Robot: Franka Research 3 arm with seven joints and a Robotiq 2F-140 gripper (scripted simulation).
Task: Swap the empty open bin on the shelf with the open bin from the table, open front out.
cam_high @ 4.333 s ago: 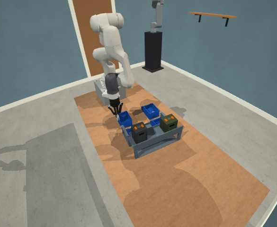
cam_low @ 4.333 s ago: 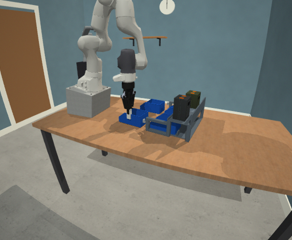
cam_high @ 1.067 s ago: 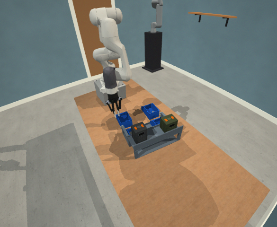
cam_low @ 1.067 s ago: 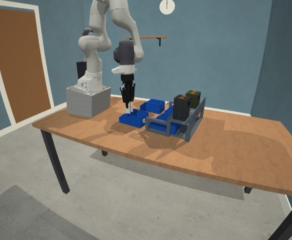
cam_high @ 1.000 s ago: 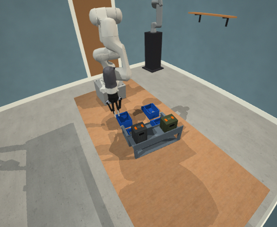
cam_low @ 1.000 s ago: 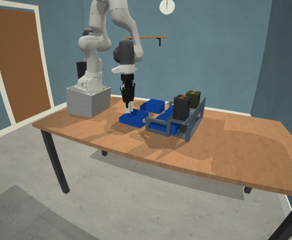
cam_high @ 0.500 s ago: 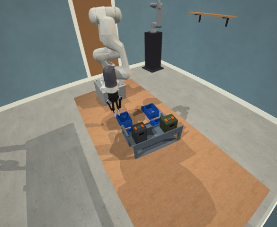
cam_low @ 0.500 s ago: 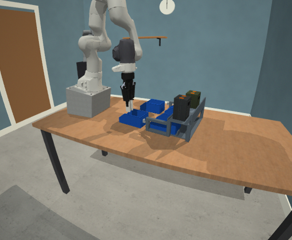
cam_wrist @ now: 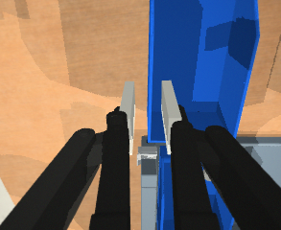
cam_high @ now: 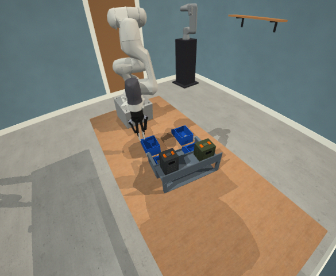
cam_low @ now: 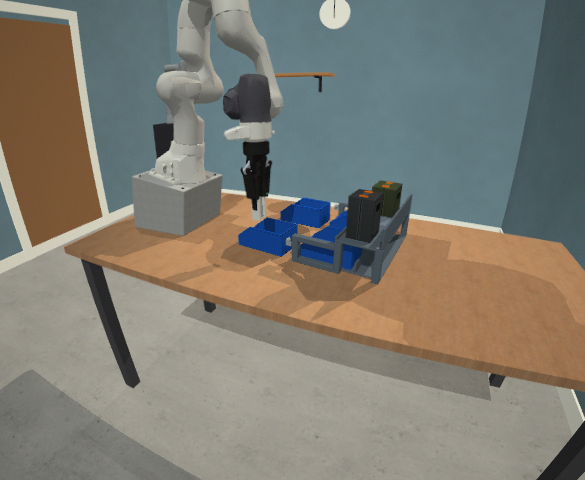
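An empty blue open bin (cam_high: pixel 150 144) (cam_low: pixel 267 236) (cam_wrist: pixel 202 62) stands on the table top just in front of the grey shelf (cam_high: pixel 188 172) (cam_low: pixel 385 242) (cam_wrist: pixel 274 153). My gripper (cam_high: pixel 140 137) (cam_low: pixel 257 211) (cam_wrist: pixel 148 95) hangs a little above this bin's left side wall. Its fingers are close together with a narrow gap, and nothing is between them. A second blue open bin (cam_high: pixel 182 134) (cam_low: pixel 306 211) with pale parts in it stands on the table farther back. Two more blue bins (cam_high: pixel 188 147) (cam_low: pixel 328 242) sit in the shelf, partly hidden under its board.
A dark grey box (cam_high: pixel 169 161) (cam_low: pixel 363 214) and an olive green box (cam_high: pixel 205 149) (cam_low: pixel 387 196) stand on the shelf's top board. The robot's grey base block (cam_high: pixel 123 111) (cam_low: pixel 176 201) stands at the table's back. The wooden table (cam_high: pixel 206 222) (cam_low: pixel 463 299) stretches wide beyond the shelf.
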